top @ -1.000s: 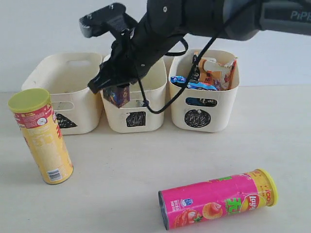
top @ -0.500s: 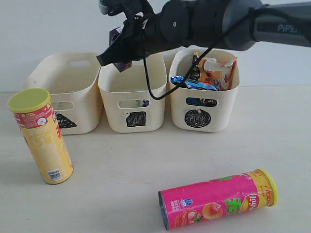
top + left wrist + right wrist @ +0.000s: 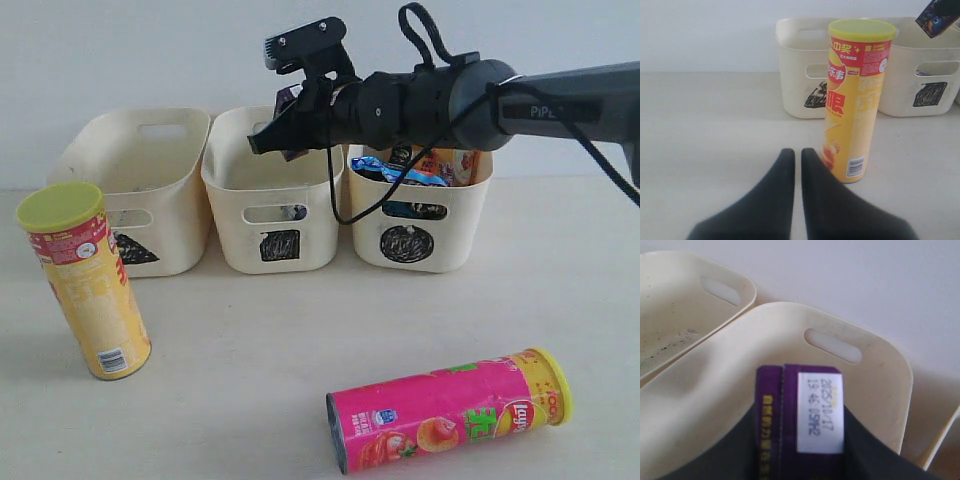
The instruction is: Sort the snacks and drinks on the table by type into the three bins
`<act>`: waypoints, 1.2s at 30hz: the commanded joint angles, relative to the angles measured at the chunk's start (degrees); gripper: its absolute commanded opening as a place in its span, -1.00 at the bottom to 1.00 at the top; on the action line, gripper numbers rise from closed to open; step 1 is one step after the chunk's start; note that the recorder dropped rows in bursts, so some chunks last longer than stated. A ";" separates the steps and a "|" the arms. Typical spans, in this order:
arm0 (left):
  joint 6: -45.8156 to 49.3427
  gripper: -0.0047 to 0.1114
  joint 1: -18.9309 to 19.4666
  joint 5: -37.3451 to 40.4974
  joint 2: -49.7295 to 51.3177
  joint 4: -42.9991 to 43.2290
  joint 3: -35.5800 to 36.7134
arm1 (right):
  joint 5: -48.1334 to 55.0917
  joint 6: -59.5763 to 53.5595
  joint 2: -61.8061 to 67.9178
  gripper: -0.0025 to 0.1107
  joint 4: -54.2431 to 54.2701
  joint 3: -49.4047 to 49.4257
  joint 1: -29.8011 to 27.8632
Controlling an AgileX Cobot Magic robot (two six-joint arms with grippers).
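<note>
My right gripper point(image 3: 272, 140) reaches in from the right and is shut on the dark purple drink carton point(image 3: 290, 100), holding it over the middle bin point(image 3: 272, 215), the one marked with a square. In the right wrist view the carton point(image 3: 800, 410) sits between my two fingers, with that bin's point(image 3: 880, 375) inside below it. The yellow chip tube point(image 3: 88, 285) stands upright at the left. The pink tube point(image 3: 450, 410) lies on its side at the front. Noodle packets point(image 3: 420, 170) fill the right bin point(image 3: 420, 225). My left gripper point(image 3: 797, 156) is shut with nothing in it, well above the table, close beside the yellow tube point(image 3: 855, 100).
The left bin point(image 3: 135, 190), marked with a triangle, looks bare inside where I can see it. The three bins stand in a row along the back wall. A cable loops off my right arm down across the middle bin's front. The beige table point(image 3: 250, 340) spreads out between the two tubes.
My right gripper carried the purple carton from in front of the bins back to above the middle bin. Both tubes stayed put.
</note>
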 commanded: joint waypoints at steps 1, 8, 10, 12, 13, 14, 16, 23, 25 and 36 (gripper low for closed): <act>-0.47 -0.84 0.06 -0.47 -0.23 -0.14 -0.10 | -2.65 0.23 0.08 -0.93 0.10 -0.30 -0.43; -0.47 -0.84 0.06 -0.40 -0.23 -0.14 -0.10 | -2.65 0.23 0.21 -0.90 0.10 -0.30 -0.43; -0.47 -0.84 0.06 -0.40 -0.23 -0.14 -0.10 | -2.52 0.23 0.21 -0.69 0.10 -0.30 -0.43; -0.47 -0.84 0.06 -0.40 -0.23 -0.14 -0.10 | -1.97 0.23 0.21 -0.37 0.10 -0.30 -0.43; -0.47 -0.84 0.06 -0.40 -0.23 -0.14 -0.10 | -1.72 0.23 0.21 -0.19 0.10 -0.30 -0.43; -0.47 -0.84 0.06 -0.40 -0.23 -0.14 -0.10 | -1.72 0.23 0.21 -0.05 0.10 -0.30 -0.43; -0.47 -0.84 0.06 -0.40 -0.23 -0.14 -0.10 | -1.72 0.23 0.21 0.28 0.10 -0.30 -0.43; -0.47 -0.84 0.06 -0.40 -0.23 -0.14 -0.10 | -1.09 0.37 0.07 0.38 0.57 -0.30 -0.43; -0.47 -0.84 0.06 -0.40 -0.23 -0.14 -0.10 | 0.48 0.72 -0.27 0.30 0.57 -0.30 -0.43; -0.47 -0.84 0.06 -0.40 -0.23 -0.14 -0.10 | 18.43 0.62 -7.79 -0.96 0.35 -0.30 -0.43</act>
